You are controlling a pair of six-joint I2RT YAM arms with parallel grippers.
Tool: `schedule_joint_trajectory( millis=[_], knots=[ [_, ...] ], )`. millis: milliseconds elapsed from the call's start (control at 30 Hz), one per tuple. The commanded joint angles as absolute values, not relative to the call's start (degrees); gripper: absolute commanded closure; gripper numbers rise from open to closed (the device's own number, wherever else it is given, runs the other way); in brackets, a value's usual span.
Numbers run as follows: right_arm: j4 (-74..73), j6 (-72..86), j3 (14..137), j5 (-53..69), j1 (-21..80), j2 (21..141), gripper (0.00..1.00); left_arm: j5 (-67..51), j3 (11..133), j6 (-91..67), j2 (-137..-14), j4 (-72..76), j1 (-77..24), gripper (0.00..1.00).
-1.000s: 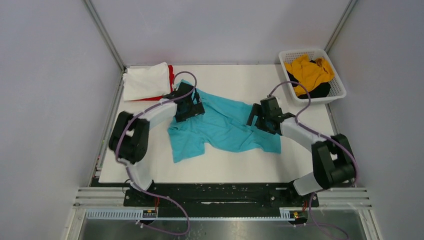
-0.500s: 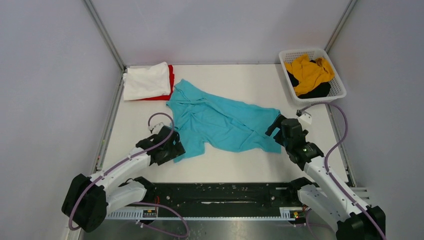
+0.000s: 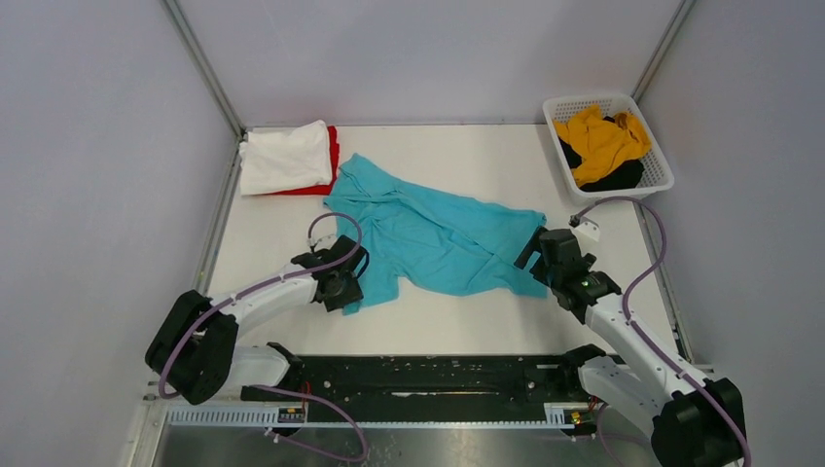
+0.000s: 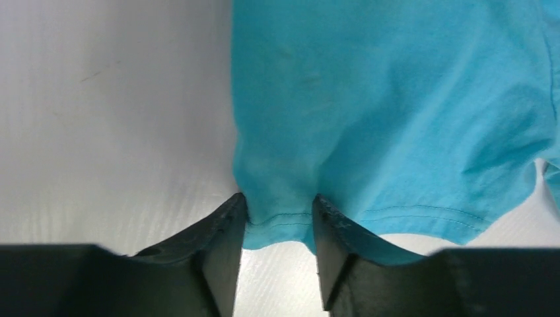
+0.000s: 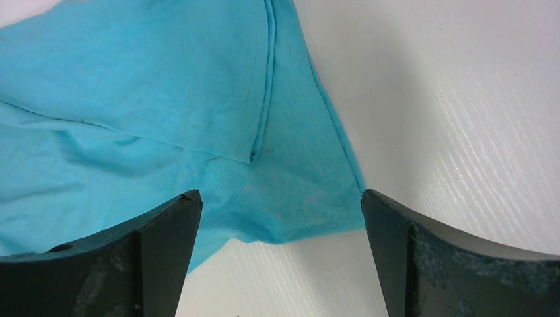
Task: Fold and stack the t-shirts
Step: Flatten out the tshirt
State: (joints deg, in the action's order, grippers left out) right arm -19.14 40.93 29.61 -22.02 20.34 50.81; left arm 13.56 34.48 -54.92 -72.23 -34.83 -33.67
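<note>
desk [image 3: 457, 156]: white t-shirt [image 3: 287, 156] stacked on red t-shirt [image 3: 333, 156], turquoise t-shirt [image 3: 428, 243] unfolded, two in basket [image 3: 662, 165]. left hand [image 4: 277, 218] half-closed round hem [image 4: 422, 214], grip unclear; right hand [image 5: 280, 198] open, empty.

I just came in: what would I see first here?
A crumpled turquoise t-shirt sprawls on the table; the left tool pinches its near hem, the right tool gapes open at its right corner. A white t-shirt lies on a red t-shirt far left, and a white basket far right holds a mustard-yellow t-shirt and a black t-shirt.
</note>
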Motion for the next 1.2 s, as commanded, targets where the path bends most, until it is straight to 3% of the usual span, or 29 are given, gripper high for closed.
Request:
schedule_joint_trajectory(
  millis=[0, 133, 533, 633, 767, 867, 1067, 1167],
  knots=[
    [-19.7, 40.6, 31.8, -24.9, 20.1, 52.6, 0.0, 11.4, 34.9, -56.2, -77.5, -32.1, -35.7, 0.66],
    [-21.1, 41.2, 32.3, -26.1, 20.1, 53.9, 0.0, 11.7, 36.2, -55.8, -79.6, -31.7, -37.0, 1.0],
    [-31.2, 44.0, 33.0, -23.2, 16.8, 57.8, 0.01, 20.0, 34.6, -53.9, -67.1, -34.4, -38.4, 1.0],
    [-33.4, 43.5, 33.2, -23.2, 16.4, 60.3, 0.05, 20.3, 33.8, -54.3, -65.3, -34.7, -38.4, 1.0],
    [-29.5, 43.4, 32.5, -19.1, 16.3, 64.4, 0.2, 20.7, 33.3, -54.4, -63.5, -34.4, -38.4, 1.0],
    [-26.8, 42.9, 32.6, -15.3, 16.3, 69.2, 0.42, 21.2, 33.1, -54.4, -62.2, -34.7, -38.4, 1.0],
    [-25.9, 42.3, 33.0, -12.4, 16.4, 73.2, 0.51, 22.6, 33.1, -54.8, -59.5, -35.8, -38.4, 1.0],
    [-25.1, 41.9, 32.8, -12.9, 16.4, 73.0, 0.62, 23.1, 33.4, -54.8, -58.5, -35.8, -38.4, 1.0]
  ],
)
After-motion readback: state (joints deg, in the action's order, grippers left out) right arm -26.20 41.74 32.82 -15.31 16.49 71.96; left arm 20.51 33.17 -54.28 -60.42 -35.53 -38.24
